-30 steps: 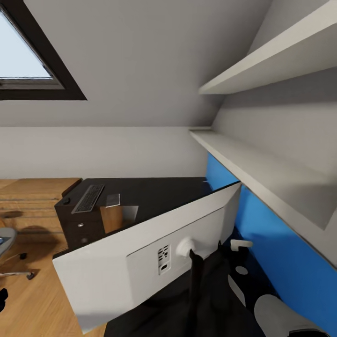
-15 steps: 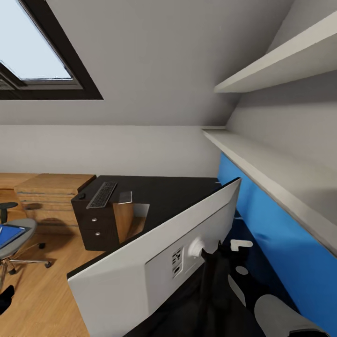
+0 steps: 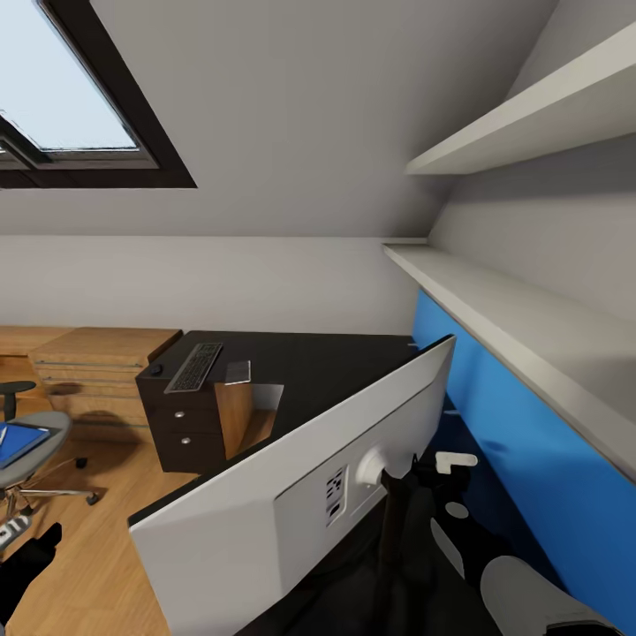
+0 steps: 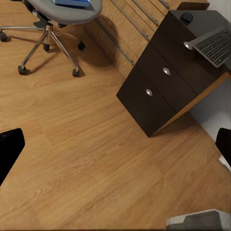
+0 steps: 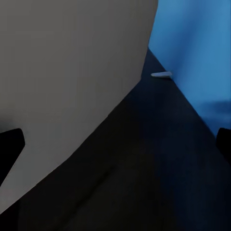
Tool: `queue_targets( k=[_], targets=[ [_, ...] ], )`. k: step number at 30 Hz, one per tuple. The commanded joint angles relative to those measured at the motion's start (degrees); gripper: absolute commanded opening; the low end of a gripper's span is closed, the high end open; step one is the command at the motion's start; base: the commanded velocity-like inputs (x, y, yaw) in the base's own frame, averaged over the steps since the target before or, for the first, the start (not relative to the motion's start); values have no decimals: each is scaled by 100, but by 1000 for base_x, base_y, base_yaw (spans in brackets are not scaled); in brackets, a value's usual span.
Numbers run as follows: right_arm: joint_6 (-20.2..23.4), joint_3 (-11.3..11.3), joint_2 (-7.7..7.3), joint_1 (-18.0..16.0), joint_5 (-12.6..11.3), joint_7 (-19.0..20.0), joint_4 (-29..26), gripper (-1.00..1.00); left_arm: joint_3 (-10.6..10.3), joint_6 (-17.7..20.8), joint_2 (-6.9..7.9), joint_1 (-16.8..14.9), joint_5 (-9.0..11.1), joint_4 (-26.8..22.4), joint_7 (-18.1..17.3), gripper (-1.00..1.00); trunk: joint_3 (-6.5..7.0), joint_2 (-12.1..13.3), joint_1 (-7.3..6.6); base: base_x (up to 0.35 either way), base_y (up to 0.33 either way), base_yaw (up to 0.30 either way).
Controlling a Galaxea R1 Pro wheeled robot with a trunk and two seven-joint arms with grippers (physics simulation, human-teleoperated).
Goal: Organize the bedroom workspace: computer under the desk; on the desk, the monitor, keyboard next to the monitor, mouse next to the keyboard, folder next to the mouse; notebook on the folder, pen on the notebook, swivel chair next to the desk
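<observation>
The monitor stands on the black desk with its white back toward me, close in front. A dark keyboard, a black mouse and a thin grey notebook lie at the desk's far left end. The swivel chair stands on the floor at left with a blue folder on its seat. My left gripper hangs open over the wood floor, with the chair and keyboard ahead of it. My right gripper is open just above the desk, beside the monitor's back.
A dark drawer unit holds up the desk's left end. Low wooden drawers line the wall behind the chair. Two white shelves run above a blue wall panel. A small white rod-shaped object lies near the panel.
The camera has swung left, bringing the chair and folder into the picture. My left gripper has risen into the lower left corner of the head view.
</observation>
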Motion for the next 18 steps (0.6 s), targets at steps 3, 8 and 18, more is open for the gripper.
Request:
queue_targets(
  k=[3,8,18],
  targets=[
    [-6,60,-3,-5,-8,-31,2,100,-39,32,-5,-8,54,-8,36,100,-16,-9,2,0,0,170],
    [-7,58,-6,-5,-7,-31,2,100,-65,28,-6,-8,52,-8,36,100,-29,-9,2,0,0,209],
    [-12,58,-11,-5,-7,-29,3,100,-87,26,-6,-8,52,-8,36,100,-33,-9,2,-16,0,27]
  ],
)
